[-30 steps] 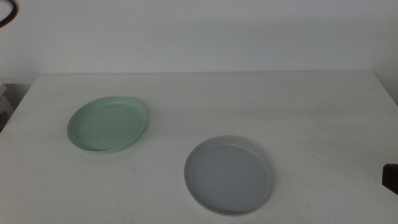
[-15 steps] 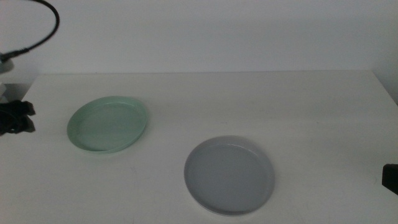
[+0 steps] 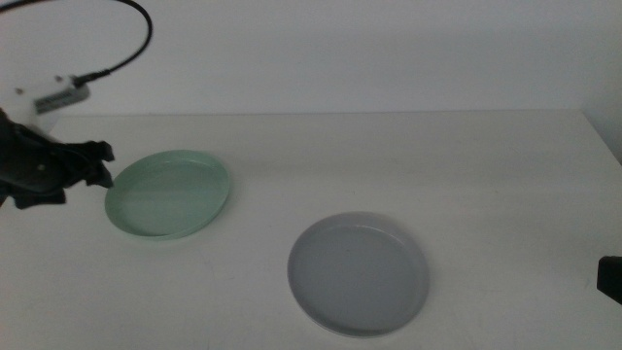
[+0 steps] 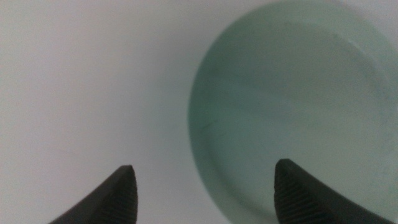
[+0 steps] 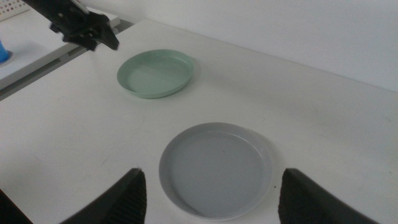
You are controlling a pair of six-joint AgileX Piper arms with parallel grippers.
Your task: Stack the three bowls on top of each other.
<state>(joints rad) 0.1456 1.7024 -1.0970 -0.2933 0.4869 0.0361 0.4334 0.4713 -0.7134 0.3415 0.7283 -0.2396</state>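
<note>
The mint green bowl [image 3: 168,192] sits on the white table [image 3: 437,165] at the left. The grey bowl [image 3: 359,273] sits nearer the front, right of the middle. The white bowl is not in view. My left gripper [image 3: 100,166] has come in from the left and hovers open at the green bowl's left rim. In the left wrist view the open left gripper [image 4: 205,186] has that bowl's [image 4: 292,118] edge between its jaws. My right gripper [image 5: 211,193] is open and empty, waiting at the right edge [image 3: 610,277], looking over the grey bowl [image 5: 216,168] and the green bowl [image 5: 155,73].
The left arm's black cable [image 3: 131,53] arcs above the table's back left corner. Off the table's left side are a lower shelf [image 5: 37,56] and a blue object [image 5: 3,50]. A white wall stands behind the table.
My left arm has come into view from the left and moved right to the green bowl's left rim. The bowls and the right gripper have not moved.
</note>
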